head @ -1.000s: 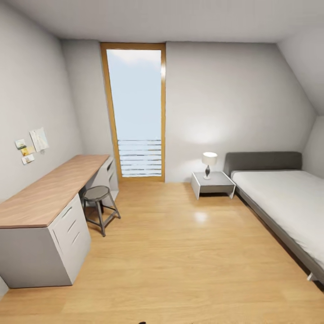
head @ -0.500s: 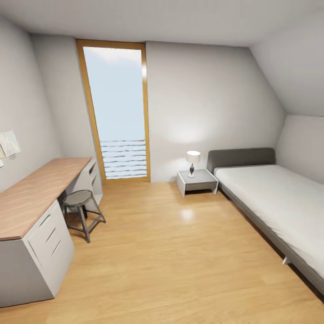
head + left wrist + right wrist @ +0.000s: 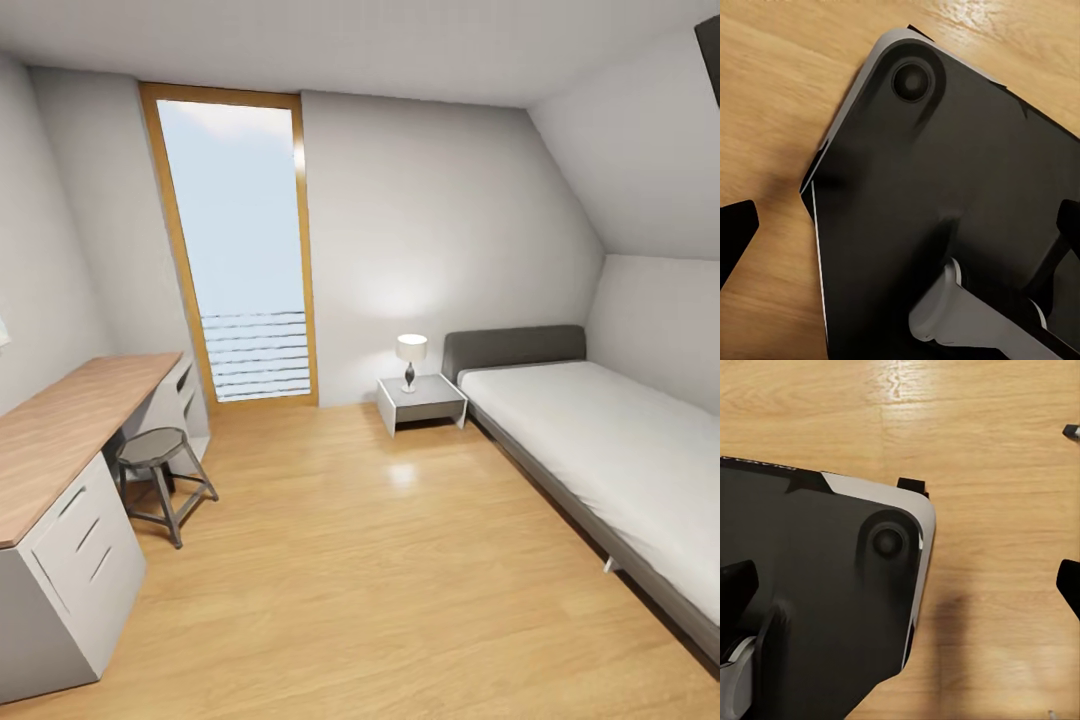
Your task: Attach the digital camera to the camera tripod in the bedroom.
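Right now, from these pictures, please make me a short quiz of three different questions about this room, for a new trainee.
1. True or false: the table lamp stands on the nightstand.
2. What stands next to the desk? A) stool B) armchair C) bin
3. Fill in: the nightstand is placed between the glass door and the ____.

Key:
1. True.
2. A, the stool.
3. The bed.

Bedroom (image 3: 400, 560): sloped white walls, wood floor, grey bed.
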{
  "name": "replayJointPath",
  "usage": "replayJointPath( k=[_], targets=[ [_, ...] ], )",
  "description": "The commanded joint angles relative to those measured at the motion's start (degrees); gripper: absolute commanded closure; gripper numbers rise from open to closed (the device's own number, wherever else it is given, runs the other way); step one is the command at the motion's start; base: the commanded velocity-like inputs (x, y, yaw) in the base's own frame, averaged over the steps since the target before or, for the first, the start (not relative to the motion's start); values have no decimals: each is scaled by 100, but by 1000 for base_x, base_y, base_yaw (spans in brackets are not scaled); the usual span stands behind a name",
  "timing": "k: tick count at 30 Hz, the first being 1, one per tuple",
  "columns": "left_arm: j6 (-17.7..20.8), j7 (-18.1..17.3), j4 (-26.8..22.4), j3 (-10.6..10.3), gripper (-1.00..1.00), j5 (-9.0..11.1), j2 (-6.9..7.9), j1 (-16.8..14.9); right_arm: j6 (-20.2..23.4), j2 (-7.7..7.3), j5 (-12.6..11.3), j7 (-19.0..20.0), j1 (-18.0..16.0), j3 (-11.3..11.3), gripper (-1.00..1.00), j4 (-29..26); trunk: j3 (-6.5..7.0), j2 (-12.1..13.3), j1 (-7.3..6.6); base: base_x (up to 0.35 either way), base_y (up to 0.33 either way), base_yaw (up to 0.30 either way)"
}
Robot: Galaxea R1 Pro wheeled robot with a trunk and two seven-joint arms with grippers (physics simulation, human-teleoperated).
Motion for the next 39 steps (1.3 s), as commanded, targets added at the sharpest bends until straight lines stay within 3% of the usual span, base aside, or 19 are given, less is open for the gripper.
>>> replayJointPath(
  k=[1, 12, 24, 39],
  targets=[
    [-17, 3, 3, 37, -100, -17, -2, -1, -23, -5, 50, 9, -4, -48, -100, 14, -2, -4, 2, 0, 0, -14],
    [-17, 3, 3, 38, -100, -16, -2, -1, -19, -7, 62, 9, -4, -37, -100, 14, -2, -4, 2, 5, 15, -4],
    [-17, 3, 2, 38, -100, -17, -2, -1, -21, -7, 67, 9, -4, -35, -100, 14, -2, -4, 2, 97, 223, 0],
    [-17, 5, 2, 37, -100, -17, -2, -1, -15, 1, 64, 9, -4, -36, -100, 14, -2, -4, 2, 9, 77, 0]
  ],
)
